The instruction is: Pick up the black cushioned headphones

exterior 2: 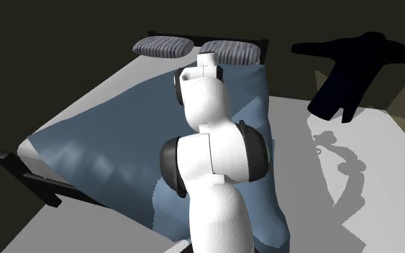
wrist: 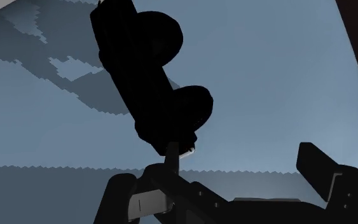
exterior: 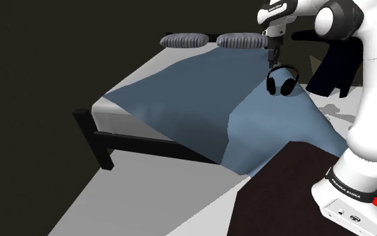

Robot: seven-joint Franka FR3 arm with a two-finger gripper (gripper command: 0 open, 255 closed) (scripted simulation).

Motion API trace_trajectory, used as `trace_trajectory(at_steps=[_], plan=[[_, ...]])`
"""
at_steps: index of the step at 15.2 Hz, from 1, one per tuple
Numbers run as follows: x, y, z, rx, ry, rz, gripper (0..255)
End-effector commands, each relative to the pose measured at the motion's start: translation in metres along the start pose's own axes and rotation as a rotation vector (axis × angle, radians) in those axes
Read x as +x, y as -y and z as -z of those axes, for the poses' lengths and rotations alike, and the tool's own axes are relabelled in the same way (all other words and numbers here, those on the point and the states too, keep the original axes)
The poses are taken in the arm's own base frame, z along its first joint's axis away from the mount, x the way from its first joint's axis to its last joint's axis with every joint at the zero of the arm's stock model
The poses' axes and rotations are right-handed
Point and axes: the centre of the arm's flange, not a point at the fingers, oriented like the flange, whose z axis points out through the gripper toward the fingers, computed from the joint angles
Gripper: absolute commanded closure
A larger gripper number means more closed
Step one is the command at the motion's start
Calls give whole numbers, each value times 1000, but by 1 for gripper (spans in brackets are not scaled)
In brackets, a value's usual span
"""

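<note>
The black cushioned headphones (exterior: 282,82) stand upright on the blue blanket (exterior: 193,100), near the bed's edge on the shoulder view's right. My gripper (exterior: 274,60) hangs straight down just above them, at the band's upper left. In the wrist view the headphones (wrist: 152,95) loom large and black just ahead of the fingers. My gripper (wrist: 219,175) is open, its fingers wide apart. A thin part of the headphones reaches down between them, nearer one finger (wrist: 120,194) than the other. I see no clasp on it.
Two striped grey pillows (exterior: 210,41) lie at the head of the bed. A black bed frame (exterior: 113,142) runs along the foot. A black garment-shaped form (exterior: 337,70) sits beside the bed. A dark brown surface (exterior: 280,194) lies before the stand.
</note>
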Motion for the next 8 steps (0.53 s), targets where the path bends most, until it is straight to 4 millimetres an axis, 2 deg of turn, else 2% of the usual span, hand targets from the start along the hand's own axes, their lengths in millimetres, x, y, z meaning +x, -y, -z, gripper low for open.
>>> trace_trajectory(at_steps=[1, 3, 8], plan=[[9, -25, -6, -3, 11, 9, 0], [17, -46, -11, -5, 20, 14, 0], [21, -47, -37, -5, 20, 14, 0]])
